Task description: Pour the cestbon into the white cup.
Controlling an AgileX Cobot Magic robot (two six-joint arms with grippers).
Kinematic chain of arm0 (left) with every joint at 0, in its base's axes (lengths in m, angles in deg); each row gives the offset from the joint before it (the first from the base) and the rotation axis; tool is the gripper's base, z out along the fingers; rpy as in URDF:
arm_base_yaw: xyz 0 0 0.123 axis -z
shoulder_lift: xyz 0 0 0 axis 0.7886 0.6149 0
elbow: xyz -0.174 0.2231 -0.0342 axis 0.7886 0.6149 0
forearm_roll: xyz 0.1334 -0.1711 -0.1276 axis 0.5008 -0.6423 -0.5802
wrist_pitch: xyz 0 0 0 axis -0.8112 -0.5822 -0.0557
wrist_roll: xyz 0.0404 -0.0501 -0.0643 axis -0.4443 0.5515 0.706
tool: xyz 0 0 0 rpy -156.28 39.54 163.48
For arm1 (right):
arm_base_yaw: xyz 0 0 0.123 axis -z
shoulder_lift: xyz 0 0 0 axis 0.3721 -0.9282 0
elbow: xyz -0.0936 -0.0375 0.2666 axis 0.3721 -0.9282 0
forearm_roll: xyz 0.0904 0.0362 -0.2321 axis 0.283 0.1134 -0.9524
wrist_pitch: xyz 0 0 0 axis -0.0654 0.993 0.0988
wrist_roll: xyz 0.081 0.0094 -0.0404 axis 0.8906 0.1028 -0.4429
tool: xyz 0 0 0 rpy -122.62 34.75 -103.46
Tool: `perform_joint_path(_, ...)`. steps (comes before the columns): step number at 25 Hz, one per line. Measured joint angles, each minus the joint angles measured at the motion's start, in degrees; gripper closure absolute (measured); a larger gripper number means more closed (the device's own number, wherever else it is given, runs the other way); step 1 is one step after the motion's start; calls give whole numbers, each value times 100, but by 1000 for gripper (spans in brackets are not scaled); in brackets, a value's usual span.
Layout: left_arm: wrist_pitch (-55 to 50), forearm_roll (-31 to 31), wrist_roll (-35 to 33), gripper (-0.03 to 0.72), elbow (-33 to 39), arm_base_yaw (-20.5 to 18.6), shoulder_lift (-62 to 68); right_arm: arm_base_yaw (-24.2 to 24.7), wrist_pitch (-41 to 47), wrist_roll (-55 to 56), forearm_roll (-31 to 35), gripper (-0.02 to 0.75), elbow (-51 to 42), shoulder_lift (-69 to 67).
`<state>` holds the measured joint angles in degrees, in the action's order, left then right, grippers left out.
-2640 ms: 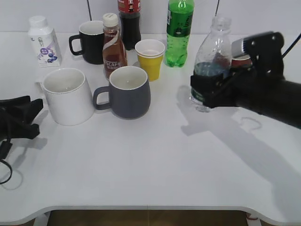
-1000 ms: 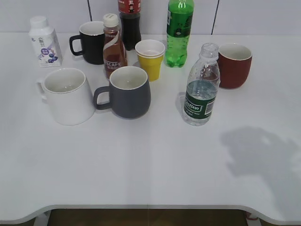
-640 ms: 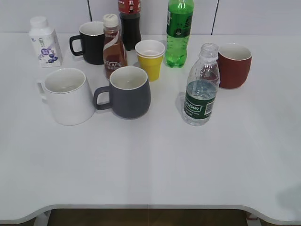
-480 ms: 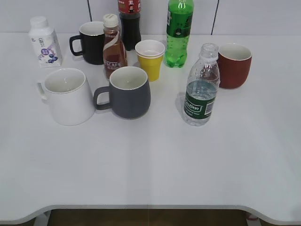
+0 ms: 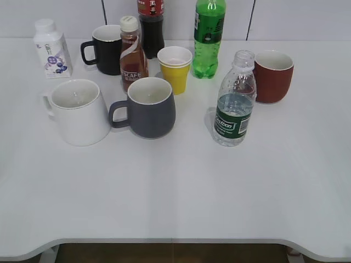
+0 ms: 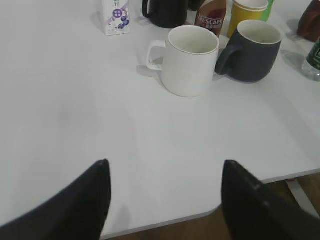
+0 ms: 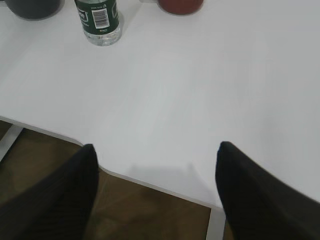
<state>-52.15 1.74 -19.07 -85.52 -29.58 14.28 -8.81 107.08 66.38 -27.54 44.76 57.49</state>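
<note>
the cestbon stands upright and capless on the white table, right of centre, well apart from both grippers, neither of which shows in the exterior view. from the right wrist the bottle sits far up at the top edge, with the right gripper low over the table's near edge. the white cup stands upright on the left, handle pointing left, just beside the grey mug; the left gripper hangs well short of it near the table's front.

count: 4 mugs, 1 white, 1 grey, 1 black, 1 dark red; 1 yellow paper cup; 4 bottles, the cestbon, 1 green soda bottle, 1 nescafe bottle, 1 dark cola bottle; 1 small white milk bottle at the far left.

both grippers have their fingers spread wide, nothing between them, touching nothing
</note>
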Motion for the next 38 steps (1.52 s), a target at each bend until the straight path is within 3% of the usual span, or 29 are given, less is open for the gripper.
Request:
perform_joint_path(6, 0, -4, -5, 207, 0, -116, 0, 109, -2, 0, 6, 209, 0, 0)
perform_joint_path(12, 4, -4, -5, 244, 0, -1287, 0, 1456, -18, 0, 6, 214, 0, 26)
perform_joint_path(15, 11, -4, -5, 256, 7, -1606, 0, 1812, -29, 0, 6, 214, 0, 254)
perform_joint_path(38, 31, -12, -5, 323, 19, -1660, 0, 1969, -57, -1, -12, 214, -5, 448)
